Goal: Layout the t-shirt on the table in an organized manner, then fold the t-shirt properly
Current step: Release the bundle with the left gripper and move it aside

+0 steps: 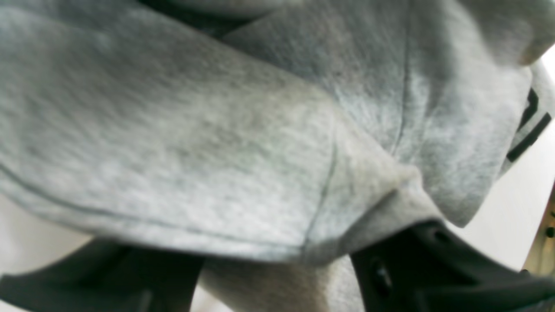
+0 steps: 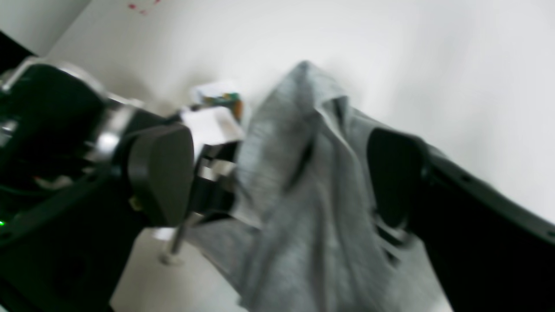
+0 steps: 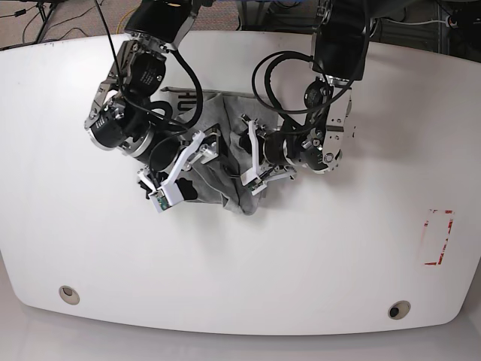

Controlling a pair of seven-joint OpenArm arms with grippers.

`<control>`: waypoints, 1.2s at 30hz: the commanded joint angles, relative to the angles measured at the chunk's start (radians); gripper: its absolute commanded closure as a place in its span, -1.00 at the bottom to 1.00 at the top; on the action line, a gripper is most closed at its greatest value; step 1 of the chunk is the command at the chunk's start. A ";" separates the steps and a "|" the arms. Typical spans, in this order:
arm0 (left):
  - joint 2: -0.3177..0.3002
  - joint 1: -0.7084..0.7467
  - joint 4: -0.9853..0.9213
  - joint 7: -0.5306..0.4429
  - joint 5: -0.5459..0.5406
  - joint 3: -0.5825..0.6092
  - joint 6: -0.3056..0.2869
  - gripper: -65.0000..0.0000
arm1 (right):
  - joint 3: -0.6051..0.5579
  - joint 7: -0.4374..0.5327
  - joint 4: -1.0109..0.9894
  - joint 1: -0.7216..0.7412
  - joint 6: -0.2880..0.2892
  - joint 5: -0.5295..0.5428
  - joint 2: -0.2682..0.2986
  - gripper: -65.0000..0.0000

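Note:
The heather-grey t-shirt (image 3: 225, 162) lies bunched in a heap on the white table (image 3: 301, 263), with black lettering (image 3: 188, 101) showing at its far edge. My right gripper (image 3: 192, 164) stands at the heap's left side. In the right wrist view it (image 2: 277, 173) is open wide, and a hanging ridge of t-shirt (image 2: 303, 195) runs between its fingers (image 2: 160, 173). My left gripper (image 3: 254, 162) is at the heap's right side. In the left wrist view the t-shirt (image 1: 217, 151) drapes over it (image 1: 277, 277), its dark fingers (image 1: 433, 260) apart with cloth between them.
Two grey grommet holes (image 3: 68, 294) (image 3: 398, 309) sit near the table's front edge. A red-outlined rectangle (image 3: 438, 237) marks the right side. Black cables (image 3: 278, 75) loop from both arms over the back of the table.

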 commanded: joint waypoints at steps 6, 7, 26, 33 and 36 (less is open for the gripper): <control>-0.020 -0.014 0.110 0.020 -0.072 -0.056 0.010 0.33 | 0.052 0.022 0.017 0.014 0.001 0.027 0.062 -0.86; -0.020 -0.014 0.118 0.020 -0.081 -0.061 0.010 0.33 | 0.054 0.022 0.017 0.011 0.001 0.025 0.067 -0.86; -0.187 -0.014 0.406 0.067 -0.396 -0.260 0.010 0.06 | 0.046 0.029 -0.043 -0.075 0.001 0.024 0.095 -0.86; -0.310 -0.019 0.409 0.092 -0.462 -0.414 0.010 0.06 | 0.045 0.050 -0.092 -0.081 0.001 0.024 0.098 -0.86; -0.354 -0.017 0.402 0.092 -0.479 -0.463 0.010 0.06 | 0.043 0.050 -0.099 -0.083 0.001 0.024 0.098 -0.86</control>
